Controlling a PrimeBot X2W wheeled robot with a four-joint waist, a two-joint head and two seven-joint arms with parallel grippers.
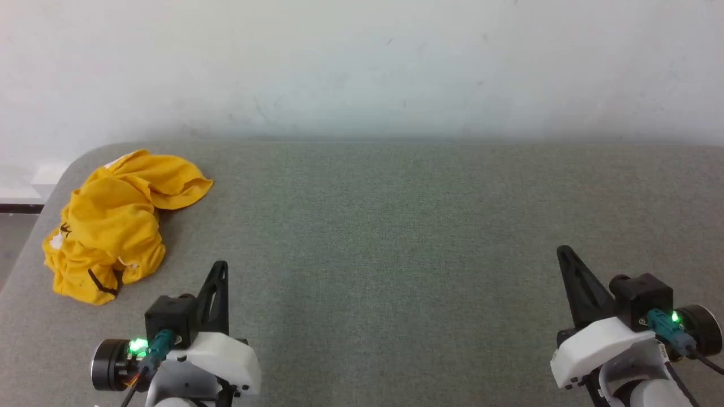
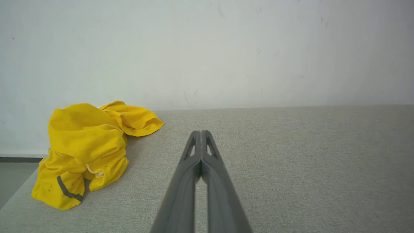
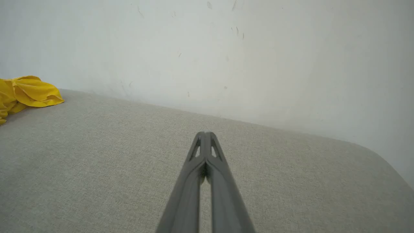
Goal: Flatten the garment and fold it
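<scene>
At the far left corner of the grey fabric-covered table [image 1: 396,226], the garment [image 1: 113,220] lay crumpled in a bright yellow heap, close to the table's left edge and touched by neither arm. From the head view the heap's whole outline showed, with bits of white and black print at its left side. The left wrist view sat lower and gave a dark strip and a small white tag on the near folds. The right wrist view caught a yellow fold cut off by its left border. The left gripper [image 1: 220,267] stood near the heap, its two dark fingers pressed together tip to tip, holding nothing. The right gripper [image 1: 561,251], well apart to the right, was likewise pressed together and empty.
</scene>
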